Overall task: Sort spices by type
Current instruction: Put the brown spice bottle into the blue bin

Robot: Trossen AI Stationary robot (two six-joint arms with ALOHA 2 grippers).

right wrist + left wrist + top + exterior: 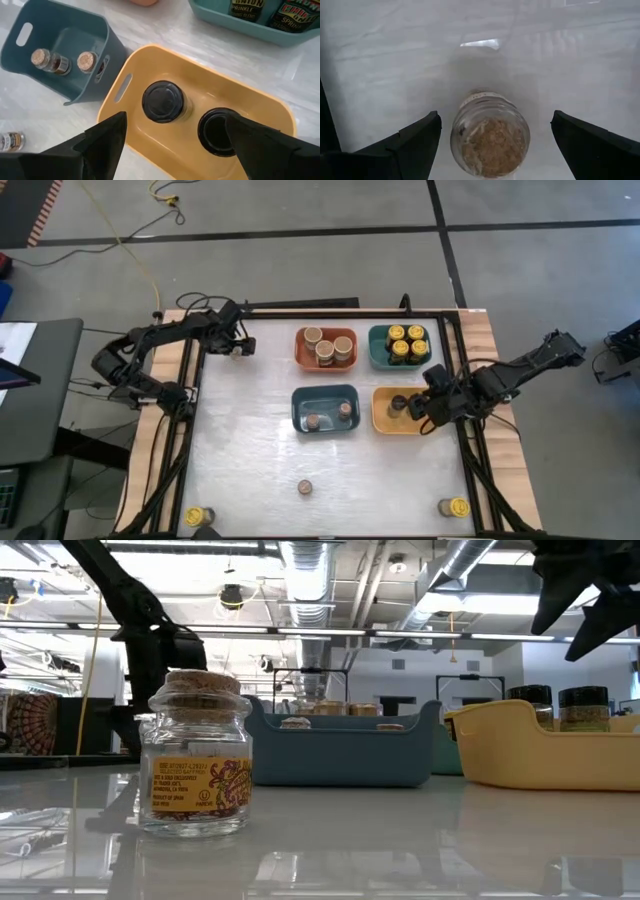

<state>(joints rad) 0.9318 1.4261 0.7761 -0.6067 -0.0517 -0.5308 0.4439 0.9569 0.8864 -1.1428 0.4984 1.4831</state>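
Note:
My left gripper [240, 348] is open at the table's far left. In the left wrist view its fingers [496, 120] stand on either side of a small cork-topped glass jar [490, 139] that stands on the table, apart from it. My right gripper [415, 412] is open above the yellow bin [380, 423]. In the right wrist view the gripper [176, 120] hovers over two dark-lidded jars [163, 101] [218, 131] standing in that bin [130, 75]. Loose jars stand near the table's front: a cork-topped one [304, 488] and two yellow-lidded ones [455, 507] [198, 517].
An orange bin [349, 334] holds tan-lidded jars, a teal bin [378, 347] holds yellow-lidded jars, and a blue bin [325, 392] holds two small cork-topped jars. The four bins sit together at the middle right. A dark frame [320, 308] runs along the table's edges.

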